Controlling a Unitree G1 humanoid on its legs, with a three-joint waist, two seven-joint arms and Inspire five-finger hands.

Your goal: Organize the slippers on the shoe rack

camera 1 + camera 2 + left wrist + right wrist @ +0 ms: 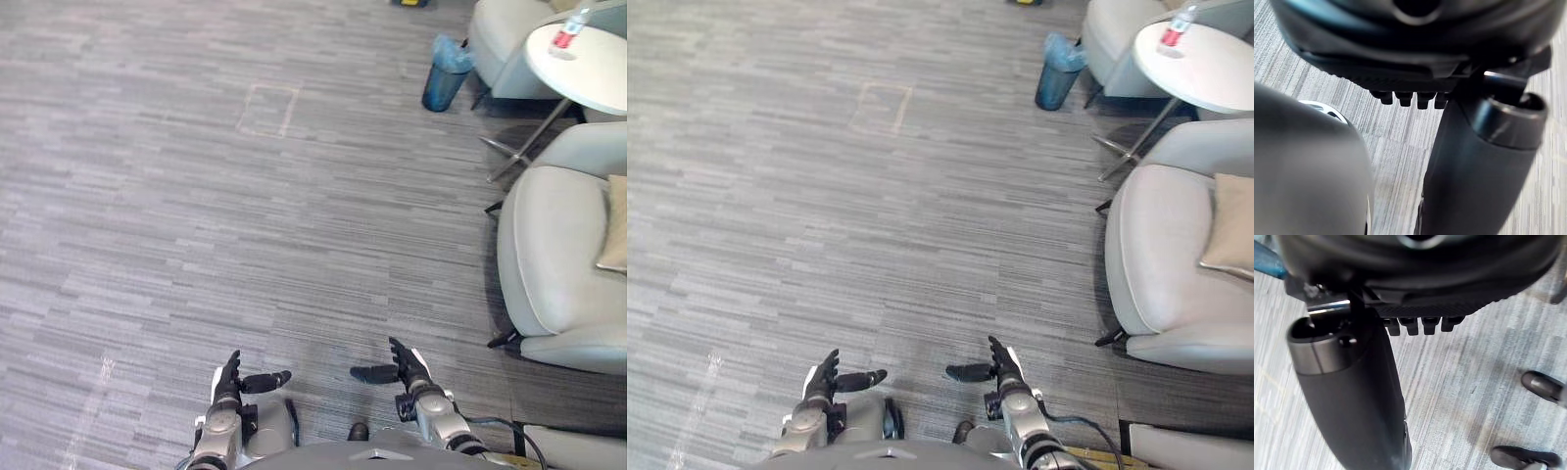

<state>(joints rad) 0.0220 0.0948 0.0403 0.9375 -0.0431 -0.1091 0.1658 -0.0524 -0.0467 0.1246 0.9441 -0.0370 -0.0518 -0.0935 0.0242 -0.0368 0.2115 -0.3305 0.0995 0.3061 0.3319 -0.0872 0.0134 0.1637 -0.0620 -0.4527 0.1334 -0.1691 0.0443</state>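
Observation:
My left hand point(231, 380) hangs low over grey striped carpet with its fingers straight and its thumb pointing inward, holding nothing. My right hand point(404, 366) is level with it a short way to the right, also open and empty, thumb pointing toward the left hand. In the left wrist view the left hand's fingertips point(1411, 99) stick out straight over the carpet, and in the right wrist view the right hand's fingertips point(1420, 325) do the same.
A blue waste bin point(446, 72) stands at the far right by a round white table point(583, 73) with a bottle point(570, 31) on it. A pale armchair point(558, 250) with a cushion point(615, 225) fills the right side. My own dark feet point(1542, 386) stand below.

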